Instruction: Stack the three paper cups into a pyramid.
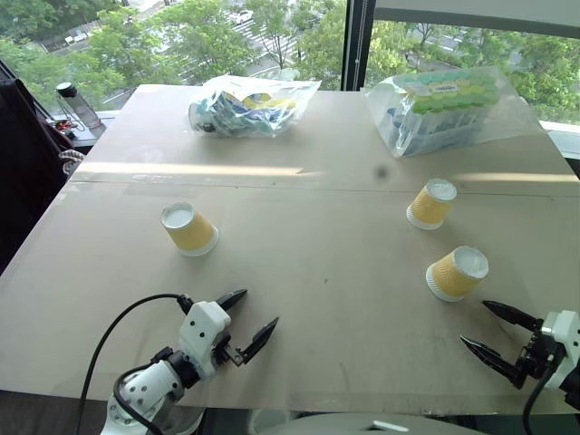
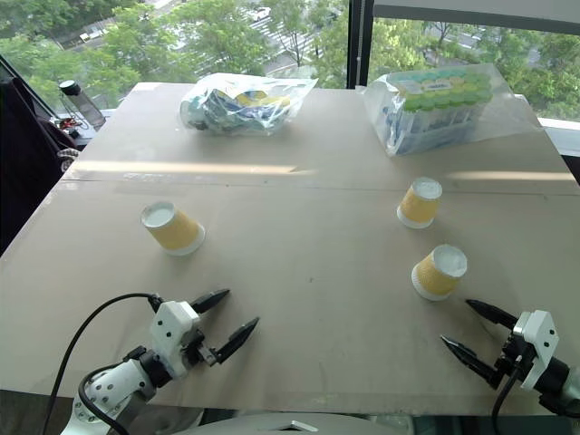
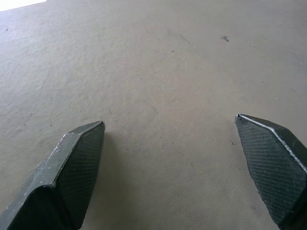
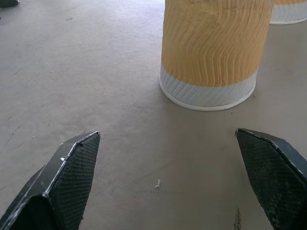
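Showing three paper cups (image 1: 456,273) (image 1: 431,203) (image 1: 188,227) inverted, apart: light, thin-walled, crushable; grip ribbed mid-wall gently. Left gripper (image 1: 254,328), right gripper (image 1: 489,333), lower frame: jaws spread, empty.

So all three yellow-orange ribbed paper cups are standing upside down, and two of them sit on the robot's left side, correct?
Not quite. The left eye view shows two cups on the robot's right and one yellow-orange ribbed paper cup on its left. All three do stand upside down.
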